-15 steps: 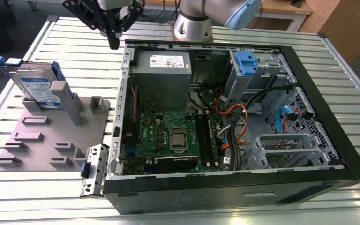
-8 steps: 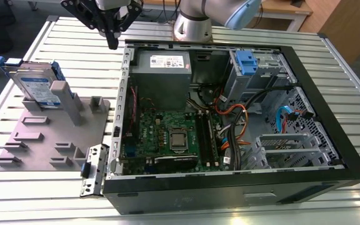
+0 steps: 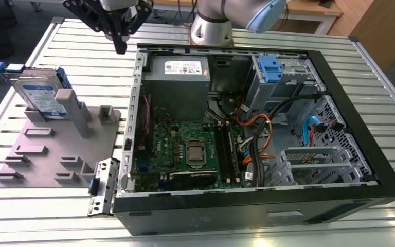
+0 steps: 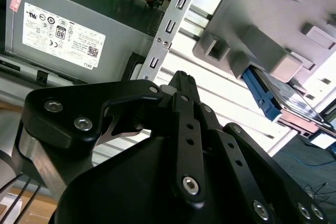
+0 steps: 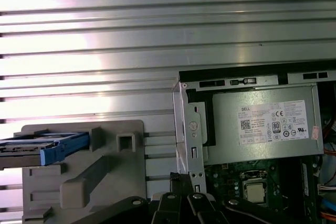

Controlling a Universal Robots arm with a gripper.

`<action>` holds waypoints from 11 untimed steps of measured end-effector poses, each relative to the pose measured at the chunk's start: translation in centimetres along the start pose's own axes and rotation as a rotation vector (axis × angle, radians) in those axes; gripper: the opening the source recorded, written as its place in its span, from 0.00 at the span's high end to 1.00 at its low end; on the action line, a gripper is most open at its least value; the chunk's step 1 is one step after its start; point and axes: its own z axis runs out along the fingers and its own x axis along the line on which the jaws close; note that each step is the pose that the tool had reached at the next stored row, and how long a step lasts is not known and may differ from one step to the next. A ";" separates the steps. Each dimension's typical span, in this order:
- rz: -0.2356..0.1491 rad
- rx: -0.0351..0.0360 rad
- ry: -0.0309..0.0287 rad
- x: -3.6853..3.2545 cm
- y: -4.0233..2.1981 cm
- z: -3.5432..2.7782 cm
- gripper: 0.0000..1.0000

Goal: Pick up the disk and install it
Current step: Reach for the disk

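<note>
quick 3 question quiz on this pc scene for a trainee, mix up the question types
1. True or false: the claw holds the disk.
2. Where is the disk? A) in the case's drive bay B) standing in the grey fixture C) flat on the table
3. Fill in: the disk's rails are coloured ____.

Key: 1 false; 2 B; 3 blue
</note>
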 end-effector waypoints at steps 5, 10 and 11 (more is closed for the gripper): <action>0.000 0.0001 0.0000 0.10 -0.01 -0.01 0.89; 0.000 0.0001 0.0001 0.22 -0.02 -0.01 0.89; 0.000 0.0001 0.0001 0.24 -0.02 -0.01 0.89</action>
